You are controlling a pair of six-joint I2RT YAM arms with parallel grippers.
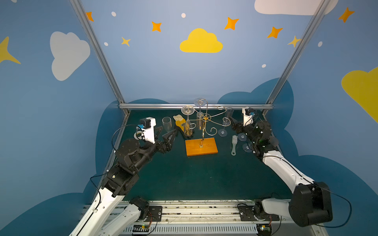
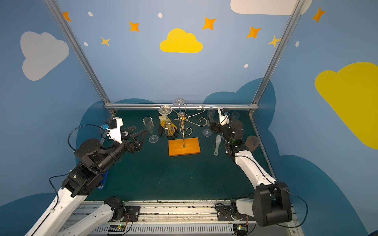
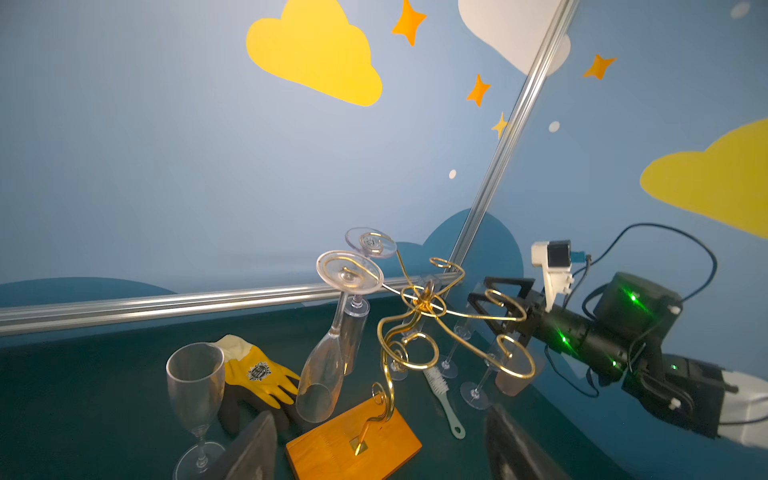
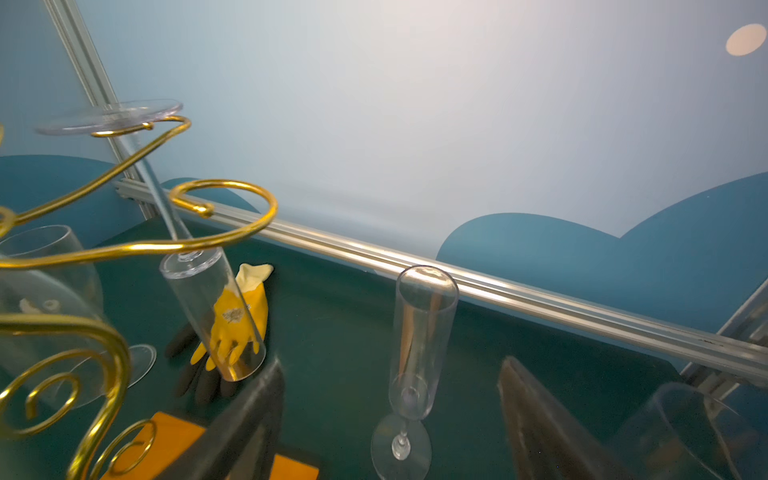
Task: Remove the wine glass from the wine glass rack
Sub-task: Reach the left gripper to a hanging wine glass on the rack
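Left pincer [image 1: 169, 129] wide — wine glass [image 3: 332, 340] upside-down, aslant

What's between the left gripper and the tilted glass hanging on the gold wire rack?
Nothing visible directly between. The open left gripper faces the clear flute hanging upside down; an upright clear flute stands just beside that line.
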